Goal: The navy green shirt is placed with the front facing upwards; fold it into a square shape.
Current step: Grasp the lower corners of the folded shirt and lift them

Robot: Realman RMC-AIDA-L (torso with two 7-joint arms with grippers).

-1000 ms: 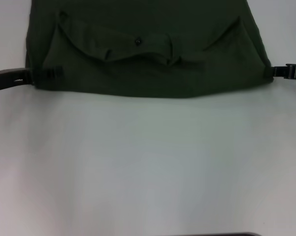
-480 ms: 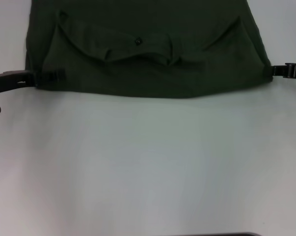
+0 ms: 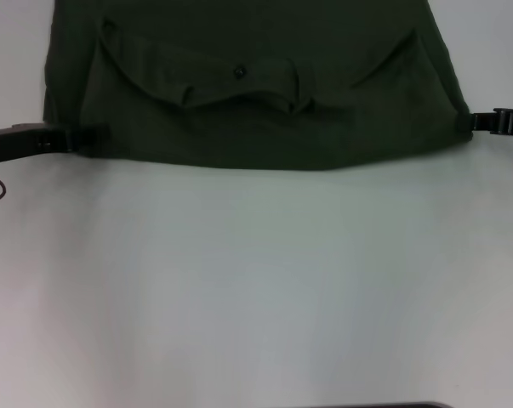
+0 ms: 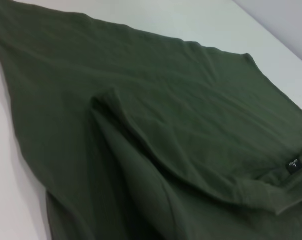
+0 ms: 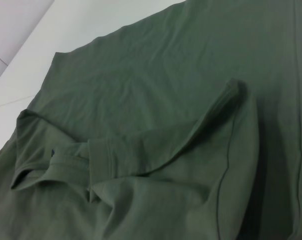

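The near part of the white tabletop [image 3: 256,280] fills the lower two thirds of my head view, bare and pale. Beyond it, across the upper third of the frame, lies the dark olive-green cotton shirt [image 3: 256,93], spread flat with its near folded edge running almost straight from left to right. Its ribbed crew neck [image 3: 239,85] sits just above centre as a curved band with a small dark label [image 3: 238,73] on it.

My left gripper [image 3: 77,136] comes in at the left edge of the frame and meets the shirt's near left corner; whether it is clenched on the cloth I cannot tell. My right gripper [image 3: 481,123] reaches in from the right edge and touches the near right corner; its grip I cannot tell either.

Both wrist views show only green fabric with a folded sleeve ridge [image 4: 140,150] on the white surface.
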